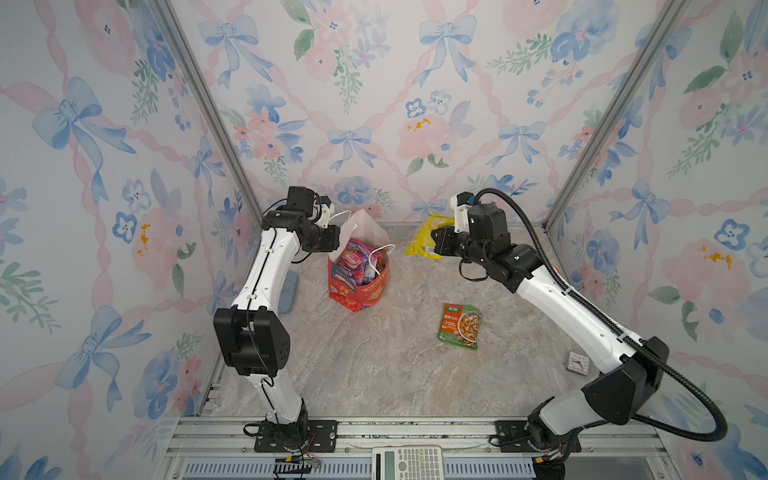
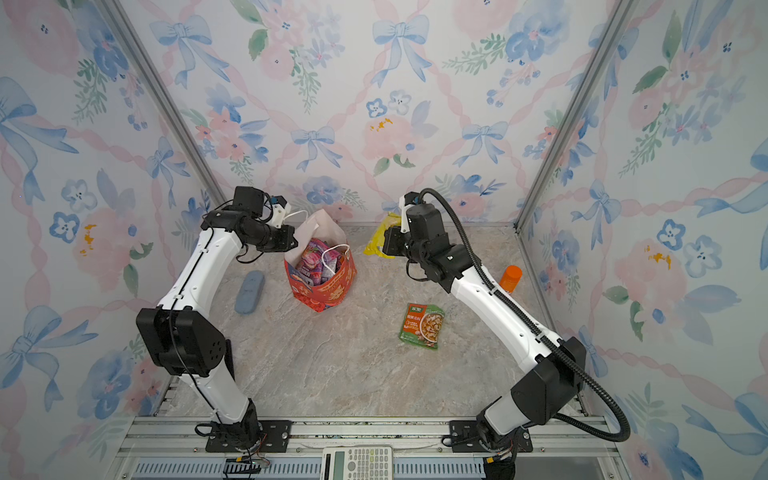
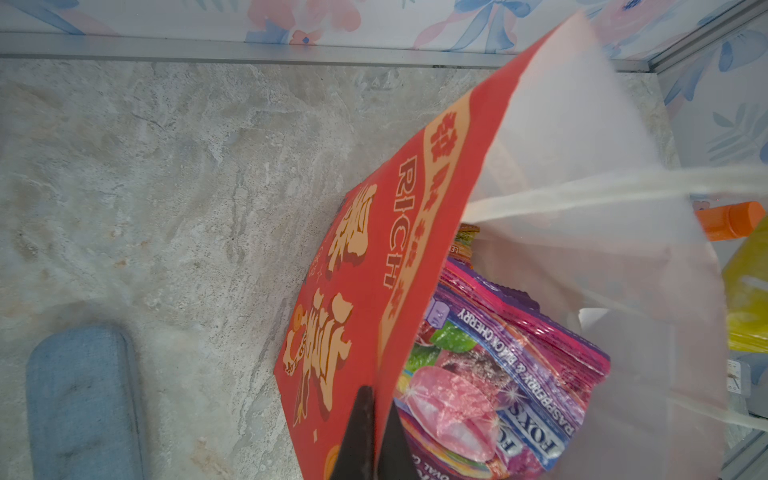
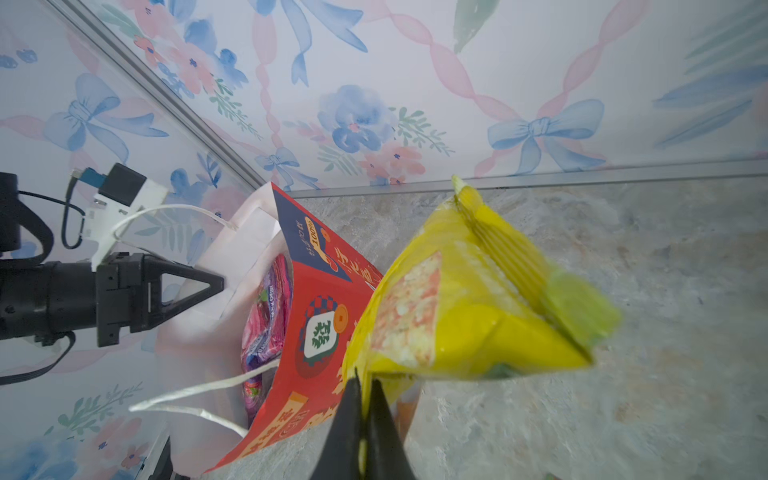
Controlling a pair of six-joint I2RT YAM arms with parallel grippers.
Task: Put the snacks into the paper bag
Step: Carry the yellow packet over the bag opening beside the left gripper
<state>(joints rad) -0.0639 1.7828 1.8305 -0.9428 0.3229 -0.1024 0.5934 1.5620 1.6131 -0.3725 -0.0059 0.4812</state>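
Right gripper [image 4: 365, 386], pinched tight on a corner of the yellow packet [image 4: 469, 299], holds it aloft near the paper bag [image 4: 320, 299]. It looks light, crinkly and slippery, so that sealed edge suits best. Left gripper [image 3: 376, 411] clamps the bag's red wall. Green packet [image 1: 459, 325] waits on the table [image 1: 374, 365].

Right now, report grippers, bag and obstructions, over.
Left gripper shut on red paper bag rim. Right gripper shut on yellow snack packet, raised beside bag. Green packet on table; white cord handle across bag mouth.

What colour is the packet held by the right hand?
Yellow: the packet shows best in the right wrist view.
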